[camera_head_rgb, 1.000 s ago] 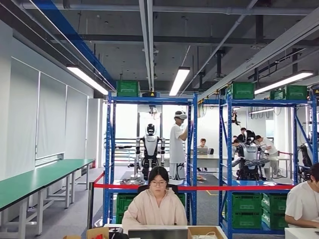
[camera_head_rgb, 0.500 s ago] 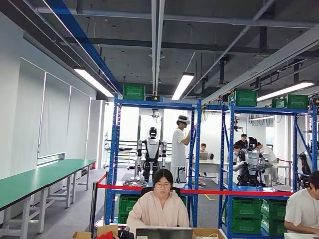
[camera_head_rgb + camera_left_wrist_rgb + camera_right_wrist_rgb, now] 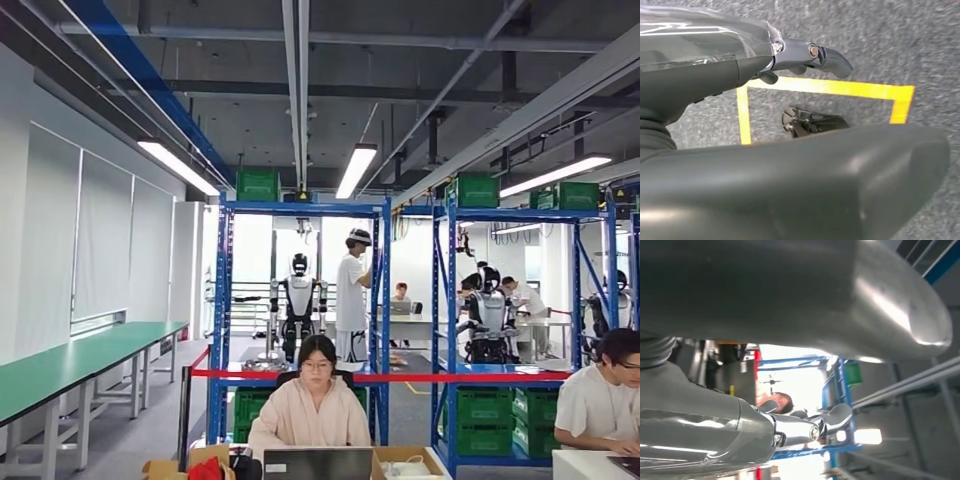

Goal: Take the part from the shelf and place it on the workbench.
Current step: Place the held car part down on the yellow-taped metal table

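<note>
In the head view, two blue shelves (image 3: 302, 300) are seen well ahead across the room, past a seated person (image 3: 313, 400) and a red barrier tape (image 3: 377, 377); green crates (image 3: 490, 420) sit on the lower levels, and a long green surface (image 3: 75, 360) runs along the left wall. The part cannot be made out on any shelf at this range, so its long axis and which arm is nearer cannot be judged; the coming move is judged to be an approach toward the shelves. In the left wrist view, the left hand (image 3: 806, 52) is seen pointing down at grey floor marked with yellow tape (image 3: 828, 89), fingers stretched out with nothing held. In the right wrist view, the right hand (image 3: 817, 422) is seen raised toward the ceiling and a shelf, fingers likewise extended and holding nothing.
</note>
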`<control>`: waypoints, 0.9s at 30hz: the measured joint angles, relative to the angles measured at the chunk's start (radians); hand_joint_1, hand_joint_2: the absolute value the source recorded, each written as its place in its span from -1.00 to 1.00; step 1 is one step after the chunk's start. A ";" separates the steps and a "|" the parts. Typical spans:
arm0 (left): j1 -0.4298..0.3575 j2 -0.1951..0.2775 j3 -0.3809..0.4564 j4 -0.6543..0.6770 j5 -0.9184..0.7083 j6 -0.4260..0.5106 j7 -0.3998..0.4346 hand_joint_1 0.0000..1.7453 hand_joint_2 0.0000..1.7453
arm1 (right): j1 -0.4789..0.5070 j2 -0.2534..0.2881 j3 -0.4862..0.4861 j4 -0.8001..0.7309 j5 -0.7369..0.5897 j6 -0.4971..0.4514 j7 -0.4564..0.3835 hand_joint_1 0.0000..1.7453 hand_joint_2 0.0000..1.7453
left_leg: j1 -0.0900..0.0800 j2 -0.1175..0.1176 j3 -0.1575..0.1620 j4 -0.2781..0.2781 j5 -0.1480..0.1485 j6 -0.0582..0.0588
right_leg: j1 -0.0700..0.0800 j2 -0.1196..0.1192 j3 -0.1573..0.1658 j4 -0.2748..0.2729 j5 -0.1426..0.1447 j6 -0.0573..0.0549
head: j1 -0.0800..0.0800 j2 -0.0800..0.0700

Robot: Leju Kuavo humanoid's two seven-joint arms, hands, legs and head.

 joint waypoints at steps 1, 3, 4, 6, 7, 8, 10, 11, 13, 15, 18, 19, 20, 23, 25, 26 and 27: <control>0.001 0.000 0.001 0.000 0.000 0.000 -0.001 -1.00 -1.00 | 0.003 -0.002 -0.003 0.020 -0.001 0.000 0.001 -1.00 -1.00 | 0.001 0.000 -0.017 0.063 -0.042 -0.003 | 0.000 -0.004 -0.011 0.002 0.006 -0.002 | 0.000 0.000; 0.001 0.000 0.004 0.000 -0.001 0.000 -0.002 -1.00 -1.00 | 0.007 -0.008 -0.008 0.055 -0.001 -0.002 0.003 -1.00 -1.00 | 0.003 0.000 -0.030 0.153 -0.072 -0.011 | -0.001 -0.016 -0.035 0.011 0.017 0.000 | 0.000 0.000; 0.002 0.001 0.004 0.000 -0.001 0.000 -0.003 -1.00 -1.00 | 0.007 -0.011 -0.010 0.069 -0.001 -0.002 0.005 -1.00 -1.00 | 0.005 0.001 -0.016 0.155 -0.055 -0.016 | -0.002 -0.022 -0.049 0.019 0.021 0.003 | 0.000 0.000; 0.001 0.001 0.005 -0.002 -0.003 -0.002 -0.004 -1.00 -1.00 | 0.008 -0.016 -0.015 0.093 -0.001 -0.004 0.011 -1.00 -1.00 | 0.012 0.014 0.058 0.062 0.002 -0.026 | -0.006 -0.033 -0.078 0.042 0.026 0.009 | 0.000 0.000; 0.000 0.001 0.005 -0.003 -0.004 -0.004 -0.005 -1.00 -1.00 | 0.008 -0.019 -0.017 0.101 0.000 -0.006 0.014 -1.00 -1.00 | 0.013 0.025 0.103 -0.007 0.015 -0.029 | -0.006 -0.039 -0.092 0.057 0.026 0.014 | 0.000 0.000; -0.002 0.001 0.006 -0.004 -0.005 -0.005 -0.006 -1.00 -1.00 | 0.009 -0.022 -0.020 0.108 0.000 -0.008 0.018 -1.00 -1.00 | 0.012 0.036 0.136 -0.063 0.017 -0.027 | -0.005 -0.044 -0.104 0.070 0.027 0.019 | 0.000 0.000; -0.004 0.000 0.007 -0.005 -0.005 -0.007 -0.009 -1.00 -1.00 | 0.011 -0.027 -0.023 0.120 0.001 -0.010 0.023 -1.00 -1.00 | 0.007 0.041 0.158 -0.111 0.004 -0.016 | -0.004 -0.054 -0.117 0.085 0.033 0.031 | 0.000 0.000; -0.002 0.000 0.009 -0.005 -0.006 -0.007 -0.010 -1.00 -1.00 | 0.011 -0.029 -0.025 0.126 0.001 -0.011 0.026 -1.00 -1.00 | 0.005 0.038 0.153 -0.112 0.006 -0.006 | -0.005 -0.058 -0.119 0.087 0.038 0.036 | 0.000 0.000; 0.002 0.000 0.014 -0.006 -0.007 -0.007 -0.011 -1.00 -1.00 | 0.012 -0.034 -0.028 0.139 0.003 -0.012 0.034 -1.00 -1.00 | 0.005 0.032 0.141 -0.114 0.020 0.012 | -0.011 -0.045 -0.125 0.098 0.025 0.049 | 0.000 0.000; 0.003 0.000 0.017 -0.007 -0.008 -0.007 -0.013 -1.00 -1.00 | 0.015 -0.040 -0.033 0.152 0.008 -0.017 0.044 -1.00 -1.00 | 0.007 0.030 0.122 -0.115 0.039 0.028 | -0.016 -0.012 -0.145 0.163 -0.049 0.058 | 0.000 0.000; 0.001 0.000 0.021 -0.009 -0.008 -0.007 -0.015 -1.00 -1.00 | 0.020 -0.046 -0.041 0.178 0.021 -0.025 0.057 -1.00 -1.00 | 0.000 0.023 0.089 -0.113 0.065 0.036 | -0.018 0.006 -0.175 0.327 -0.155 0.061 | 0.000 0.000; 0.001 0.000 0.023 -0.009 -0.008 -0.007 -0.016 -1.00 -1.00 | 0.022 -0.047 -0.043 0.187 0.024 -0.026 0.059 -1.00 -1.00 | -0.002 0.022 0.079 -0.113 0.073 0.036 | -0.018 0.006 -0.165 0.342 -0.153 0.060 | 0.000 0.000; 0.001 0.000 0.025 -0.009 -0.008 -0.007 -0.016 -1.00 -1.00 | 0.023 -0.047 -0.045 0.196 0.026 -0.027 0.061 -1.00 -1.00 | -0.004 0.021 0.069 -0.113 0.081 0.036 | -0.017 0.007 -0.139 0.320 -0.134 0.057 | 0.000 0.000; 0.001 -0.001 0.030 -0.009 -0.008 -0.007 -0.018 -1.00 -1.00 | 0.024 -0.047 -0.049 0.213 0.034 -0.029 0.064 -1.00 -1.00 | -0.009 0.017 0.047 -0.113 0.104 0.031 | -0.011 0.018 0.009 0.109 -0.072 0.039 | 0.000 0.000; 0.000 -0.002 0.032 -0.009 -0.008 -0.007 -0.019 -1.00 -1.00 | 0.024 -0.047 -0.052 0.223 0.039 -0.030 0.065 -1.00 -1.00 | -0.009 0.015 0.039 -0.113 0.119 0.022 | -0.004 0.024 0.063 0.018 -0.067 0.030 | 0.000 0.000; 0.001 -0.002 0.034 -0.009 -0.008 -0.007 -0.020 -1.00 -1.00 | 0.024 -0.047 -0.054 0.231 0.042 -0.030 0.067 -1.00 -1.00 | -0.008 0.015 0.037 -0.114 0.127 0.016 | -0.001 0.023 0.067 0.005 -0.065 0.027 | 0.000 0.000; 0.002 -0.002 0.037 -0.009 -0.008 -0.008 -0.022 -1.00 -1.00 | 0.025 -0.046 -0.055 0.240 0.045 -0.029 0.069 -1.00 -1.00 | -0.005 0.013 0.033 -0.114 0.130 0.011 | -0.001 0.021 0.063 0.001 -0.058 0.022 | 0.000 0.000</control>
